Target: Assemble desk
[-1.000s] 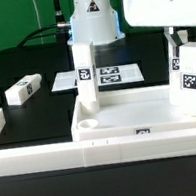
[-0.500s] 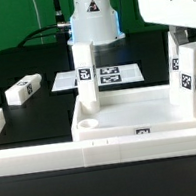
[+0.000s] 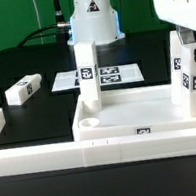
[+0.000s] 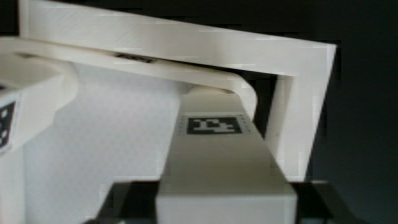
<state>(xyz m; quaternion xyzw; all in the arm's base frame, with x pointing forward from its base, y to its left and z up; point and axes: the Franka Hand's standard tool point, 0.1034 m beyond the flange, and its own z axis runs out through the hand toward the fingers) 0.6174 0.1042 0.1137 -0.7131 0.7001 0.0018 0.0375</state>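
Leg [image 3: 192, 78] of the desk stands upright at the corner of the desk top [image 3: 138, 108] on the exterior view's right, and the tool [image 4: 217, 205] is clamped on it. In the wrist view the dark fingers [image 4: 128, 205] press the white block from both sides, drawn in to the block's width. The block's tagged face runs away from them toward the desk top's raised rim. That rim hides the block's foot, so it cannot be told whether it sits fully in the corner socket.

Against a second ago, the tool's white body has turned in place, and less of it now shows above the desk top. The held leg also seems turned, with a tagged side face now showing toward the exterior view's left.

Nothing else has moved much:
- A second leg [image 3: 85, 72] stands upright in the desk top's far corner on the exterior view's left.
- A third leg [image 3: 19, 92] lies flat on the black surface [image 3: 41, 64], well apart from the desk top on that same side.
- The marker board [image 3: 108, 76] lies flat just behind the desk top.
- The border rail [image 3: 33, 155] runs along the desk top's near edge.
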